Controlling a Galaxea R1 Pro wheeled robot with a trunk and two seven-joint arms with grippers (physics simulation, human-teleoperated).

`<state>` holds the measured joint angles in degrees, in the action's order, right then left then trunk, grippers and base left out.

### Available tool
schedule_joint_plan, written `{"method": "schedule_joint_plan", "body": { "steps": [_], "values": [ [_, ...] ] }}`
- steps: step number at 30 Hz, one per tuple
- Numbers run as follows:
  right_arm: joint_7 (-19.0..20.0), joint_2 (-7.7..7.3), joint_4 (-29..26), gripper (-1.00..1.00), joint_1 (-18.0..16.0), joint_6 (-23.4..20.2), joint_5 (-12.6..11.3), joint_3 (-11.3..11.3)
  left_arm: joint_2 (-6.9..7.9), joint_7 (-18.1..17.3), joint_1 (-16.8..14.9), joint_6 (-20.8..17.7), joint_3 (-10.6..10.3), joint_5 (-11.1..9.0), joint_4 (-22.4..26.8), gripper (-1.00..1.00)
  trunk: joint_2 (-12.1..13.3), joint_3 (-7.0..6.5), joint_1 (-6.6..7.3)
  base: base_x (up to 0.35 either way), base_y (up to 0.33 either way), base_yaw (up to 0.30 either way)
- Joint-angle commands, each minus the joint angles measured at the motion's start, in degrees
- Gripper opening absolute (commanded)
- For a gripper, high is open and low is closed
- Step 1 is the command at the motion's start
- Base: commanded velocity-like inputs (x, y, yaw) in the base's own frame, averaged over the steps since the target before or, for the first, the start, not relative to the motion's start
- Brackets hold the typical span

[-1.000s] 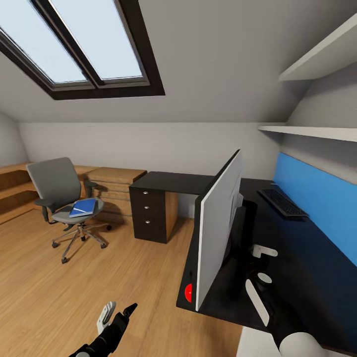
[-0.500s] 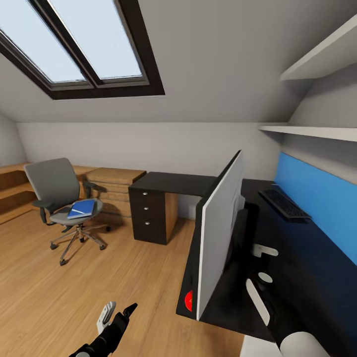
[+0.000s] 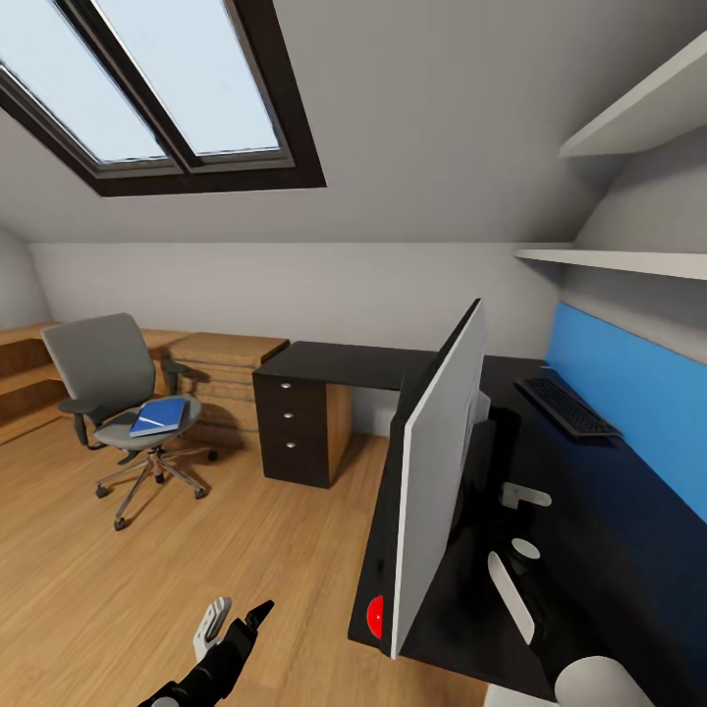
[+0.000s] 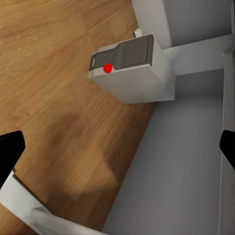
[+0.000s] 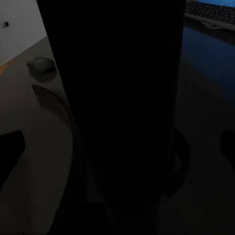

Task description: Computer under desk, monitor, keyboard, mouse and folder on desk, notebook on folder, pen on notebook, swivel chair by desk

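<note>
Monitor (image 3: 437, 471) upright on desk (image 3: 609, 520), right arm behind it, fingers apart, left fingers (image 3: 257, 616) apart above floor

Head camera: whole view shifted slightly closer since earlier frames. Swivel chair (image 3: 116, 405) with folder (image 3: 160, 415) now nearer picture's left edge; drawer unit (image 3: 302, 422) likewise. Monitor (image 3: 437, 469) sits marginally further right, lower; red dot (image 3: 375, 616) lower. No object displaced; camera motion only.

The right gripper (image 3: 496, 462) is hidden behind the monitor (image 3: 437, 462); the desk (image 3: 628, 530) is cut off by the picture's edge.
</note>
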<state>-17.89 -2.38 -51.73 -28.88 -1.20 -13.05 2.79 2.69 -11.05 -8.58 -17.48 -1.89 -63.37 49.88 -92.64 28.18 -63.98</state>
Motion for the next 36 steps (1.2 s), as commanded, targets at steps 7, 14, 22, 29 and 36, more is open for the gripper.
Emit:
{"method": "schedule_joint_plan", "body": {
  "steps": [7, 14, 22, 29, 36],
  "values": [
    [-0.47, -0.14, -0.12, 1.0, -0.05, -0.29, -0.4, 0.29, 0.04, -0.09, -0.03, -0.18, -0.13, -0.52, -0.01, 1.0, -0.03, 0.06, 0.0, 0.008, 0.0, 0.0],
    [-0.53, -0.53, -0.12, 1.0, -0.21, -0.37, -0.4, 0.29, 0.04, -0.06, -0.03, -0.18, -0.13, -0.51, -0.02, 1.0, -0.03, 0.06, 0.0, 0.043, -0.007, 0.0],
    [-0.83, -0.77, -0.13, 1.0, -0.28, -0.38, -0.4, 0.29, 0.04, -0.07, -0.03, -0.18, -0.14, -0.52, -0.01, 1.0, -0.03, 0.06, 0.0, 0.06, -0.016, 0.0],
    [-0.9, -0.85, -0.14, -1.0, -0.33, -0.25, -0.47, 0.21, 0.04, -0.02, -0.03, -0.18, -0.14, -0.46, -0.02, 1.0, -0.03, 0.06, 0.0, 0.014, -0.004, 0.0],
    [-0.91, -0.87, -0.43, -1.0, -0.38, -0.13, -0.49, -0.37, 0.04, -0.02, -0.03, -0.18, -0.14, -0.51, -0.03, 1.0, -0.03, 0.06, 0.0, 0.002, -0.001, 0.0]
  ]
}}
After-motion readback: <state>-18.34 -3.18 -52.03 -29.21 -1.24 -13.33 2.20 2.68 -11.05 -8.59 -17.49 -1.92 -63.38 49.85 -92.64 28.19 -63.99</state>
